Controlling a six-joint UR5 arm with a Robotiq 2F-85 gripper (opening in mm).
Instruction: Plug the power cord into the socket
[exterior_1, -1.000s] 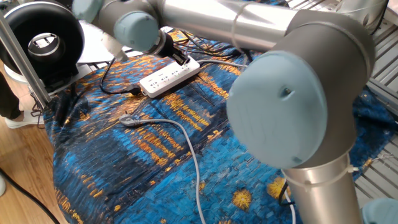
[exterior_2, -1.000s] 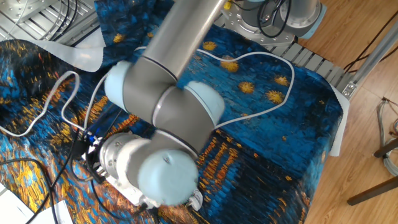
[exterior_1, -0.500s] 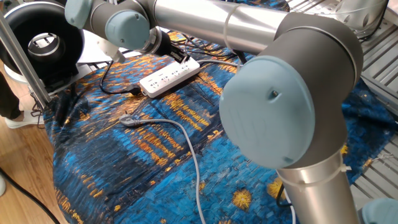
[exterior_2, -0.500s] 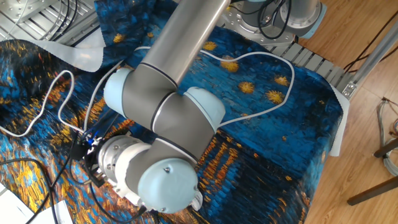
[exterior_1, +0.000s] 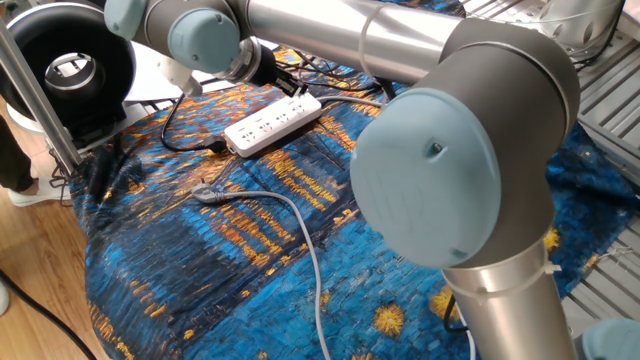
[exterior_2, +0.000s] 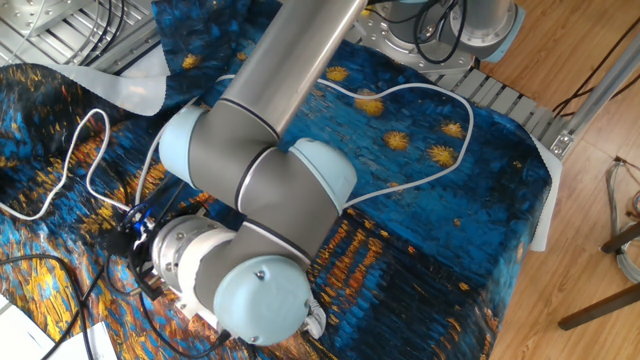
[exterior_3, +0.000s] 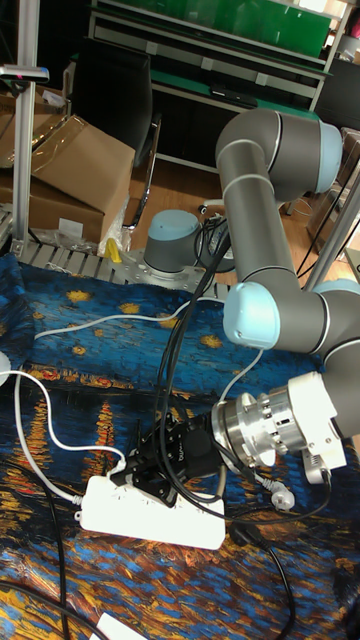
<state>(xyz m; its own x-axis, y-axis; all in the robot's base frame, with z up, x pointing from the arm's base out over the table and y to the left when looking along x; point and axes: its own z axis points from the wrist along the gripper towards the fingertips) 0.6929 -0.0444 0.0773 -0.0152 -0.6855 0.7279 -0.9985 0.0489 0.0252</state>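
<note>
The socket (exterior_1: 265, 125) is a long white power strip lying on the blue patterned cloth, also seen in the tall fixed view (exterior_3: 150, 520). My gripper (exterior_3: 122, 472) hangs just above its left end, shut on the small plug of the thin white power cord (exterior_3: 60, 440). In one fixed view the gripper (exterior_1: 295, 92) sits at the strip's far end. In the other fixed view the gripper (exterior_2: 133, 222) is at the lower left, the power cord (exterior_2: 95, 112) loops away from it, and the arm hides the strip.
A thicker grey cable with a loose metallic end (exterior_1: 205, 193) lies in front of the strip. Black cables run behind the strip. A black round device (exterior_1: 70, 60) and a metal post (exterior_1: 40, 90) stand at the left. Cardboard boxes (exterior_3: 70, 170) sit behind the table.
The gripper has risen a little, and the white cord's loop lies about where it was. The strip has not moved.
</note>
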